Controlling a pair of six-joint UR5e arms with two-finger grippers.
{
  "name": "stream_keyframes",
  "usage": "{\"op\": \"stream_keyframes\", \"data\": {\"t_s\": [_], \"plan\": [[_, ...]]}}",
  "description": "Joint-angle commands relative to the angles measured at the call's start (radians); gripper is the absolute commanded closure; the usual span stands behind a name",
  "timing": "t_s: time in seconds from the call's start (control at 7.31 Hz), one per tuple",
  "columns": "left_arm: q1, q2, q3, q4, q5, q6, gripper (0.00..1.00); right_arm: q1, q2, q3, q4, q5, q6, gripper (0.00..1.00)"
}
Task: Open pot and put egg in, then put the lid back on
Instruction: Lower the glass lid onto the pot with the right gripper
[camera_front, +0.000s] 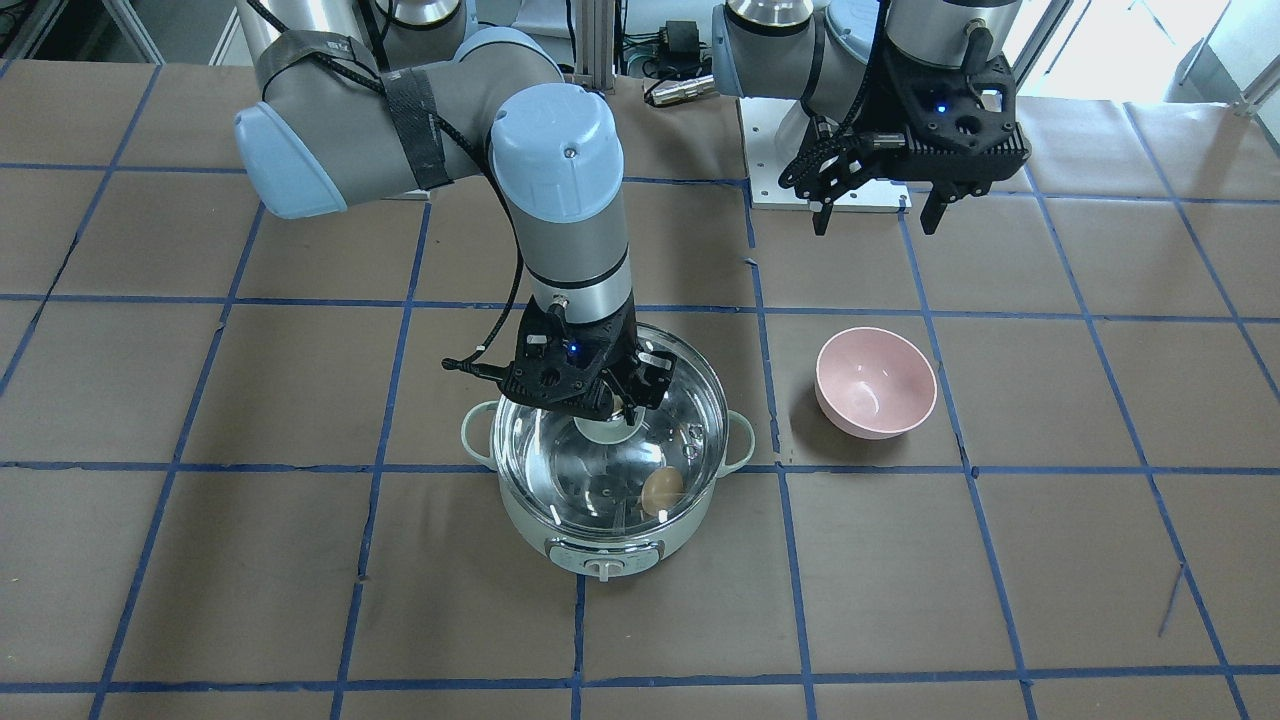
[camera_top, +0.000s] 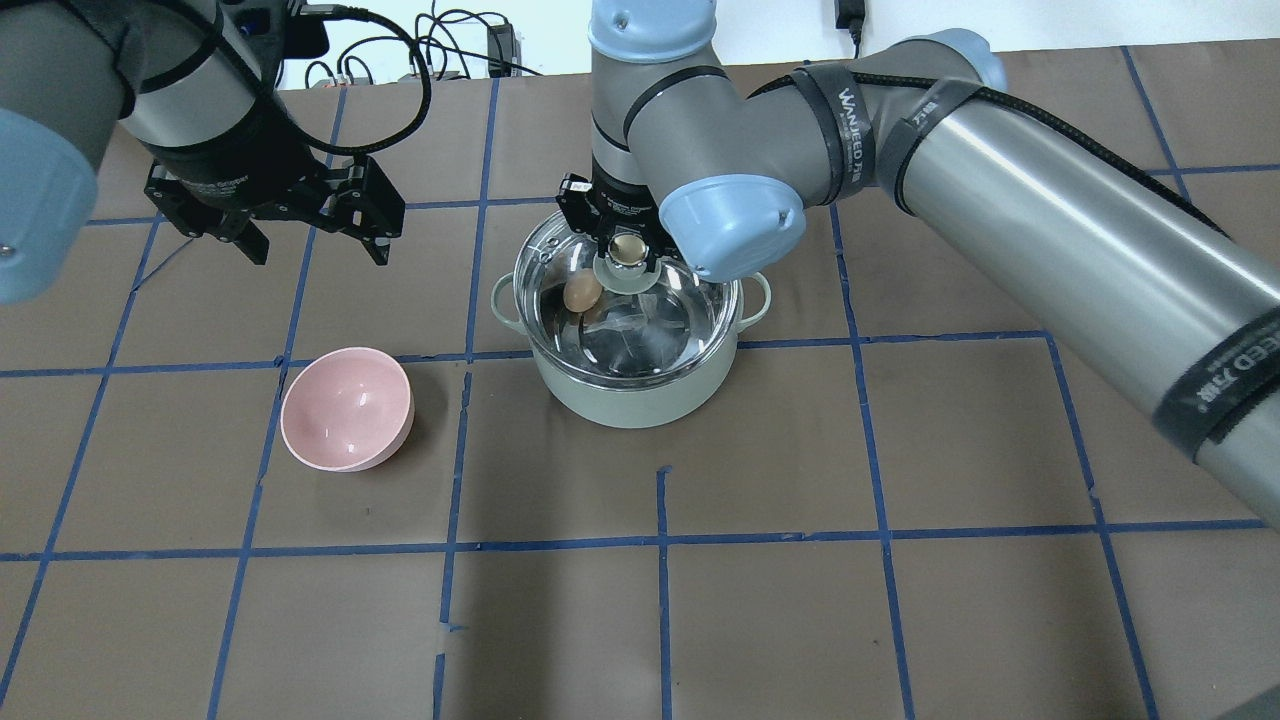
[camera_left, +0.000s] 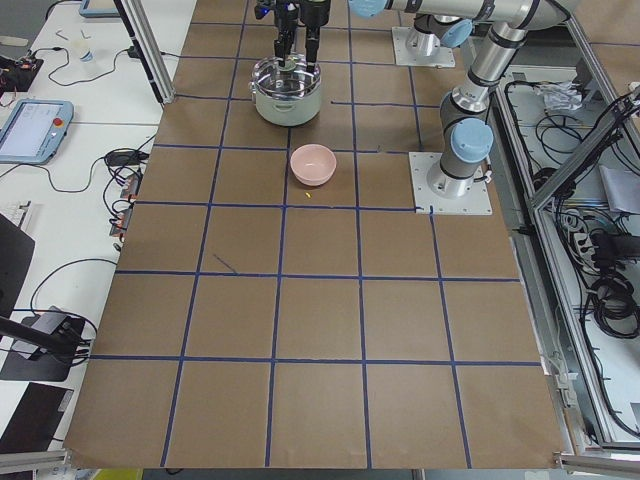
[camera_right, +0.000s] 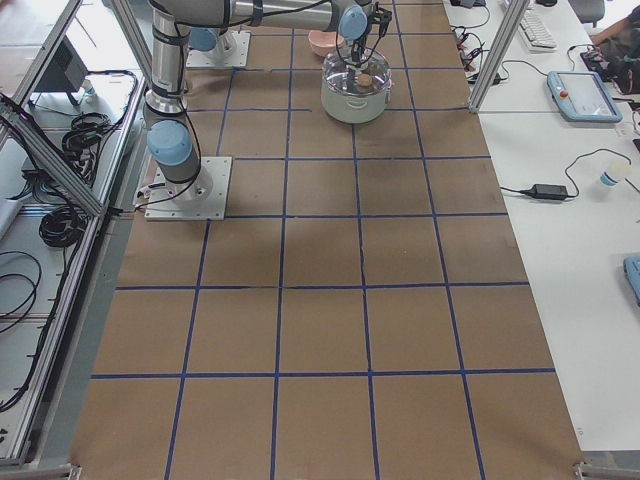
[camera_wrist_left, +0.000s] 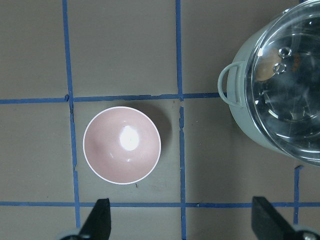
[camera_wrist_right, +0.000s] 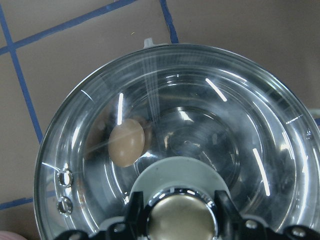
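The mint-green pot (camera_front: 600, 535) stands mid-table, also in the overhead view (camera_top: 640, 395). The clear glass lid (camera_front: 690, 395) covers its mouth; I cannot tell whether it rests fully on the rim. The brown egg (camera_front: 661, 489) lies inside on the steel bottom, seen through the glass in the overhead view (camera_top: 582, 292) and the right wrist view (camera_wrist_right: 127, 145). My right gripper (camera_top: 628, 250) is shut on the lid's beige-gold knob (camera_wrist_right: 180, 222), a finger on each side. My left gripper (camera_top: 315, 245) is open and empty, held above the table behind the pink bowl.
A pink bowl (camera_top: 346, 408) stands empty on the robot's left of the pot, about one tile away; it also shows in the left wrist view (camera_wrist_left: 122, 145). Brown paper with blue tape lines covers the table (camera_top: 800, 600). The right arm's wrist hangs over the pot.
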Motion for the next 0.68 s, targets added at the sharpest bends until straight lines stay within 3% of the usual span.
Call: {"op": "stream_keyframes", "data": {"t_s": [0.0,0.27,0.55], "plan": [[0.000,0.000,-0.002,0.000,-0.001,0.001,0.00,0.000,0.000,0.001,-0.003,0.000,0.000,0.54],[0.000,0.000,-0.002,0.000,0.001,0.001,0.00,-0.002,0.000,-0.001,-0.003,-0.001,-0.002,0.35],[0.000,0.000,-0.002,0.000,0.001,0.001,0.00,-0.002,0.000,-0.002,-0.003,-0.001,-0.003,0.31]]}}
